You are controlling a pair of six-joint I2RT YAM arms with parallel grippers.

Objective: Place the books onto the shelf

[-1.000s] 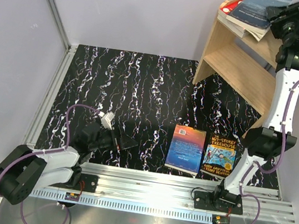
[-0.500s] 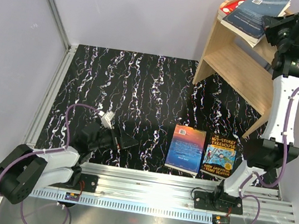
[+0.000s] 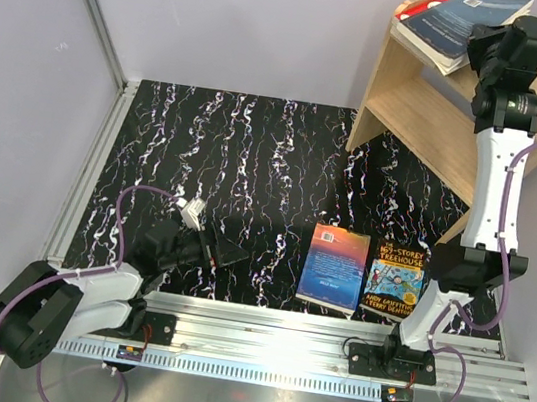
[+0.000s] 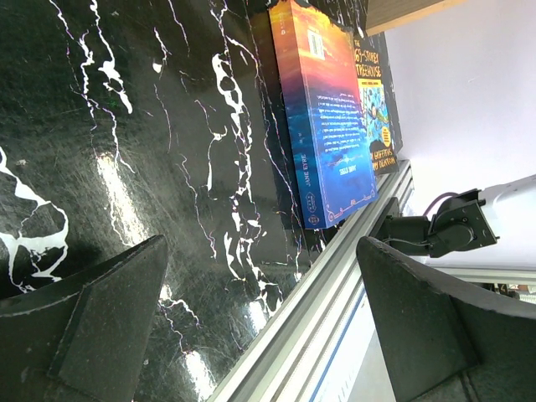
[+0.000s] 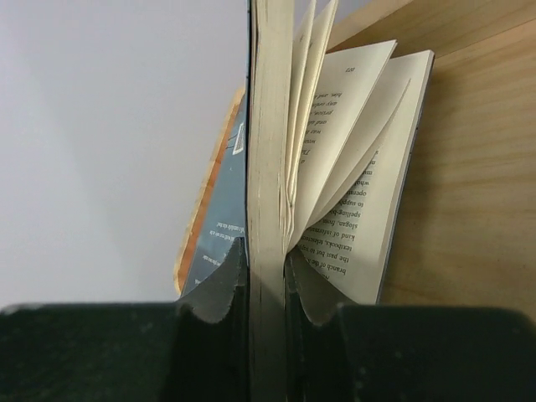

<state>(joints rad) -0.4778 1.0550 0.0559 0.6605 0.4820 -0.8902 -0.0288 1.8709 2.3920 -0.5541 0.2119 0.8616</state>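
Since a second ago our right arm has straightened and the right claw [image 3: 486,44] has closed. We now pinch the dark blue-grey book [image 3: 459,9] by a block of its pages, with loose leaves fanning beside the fingers [image 5: 209,293]. That book lies on the top tier of the shelf [image 3: 434,110], over a red book [image 3: 410,12]. Our left claw [image 3: 228,255] is spread wide, low over the table [image 3: 207,141]. A blue book [image 3: 332,266] and the Treehouse book [image 3: 395,279] lie side by side on the table, near our arm bases.

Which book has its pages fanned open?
The dark blue-grey book on top of the shelf, pinched by the right gripper. The blue book and the Treehouse book lie closed on the table.
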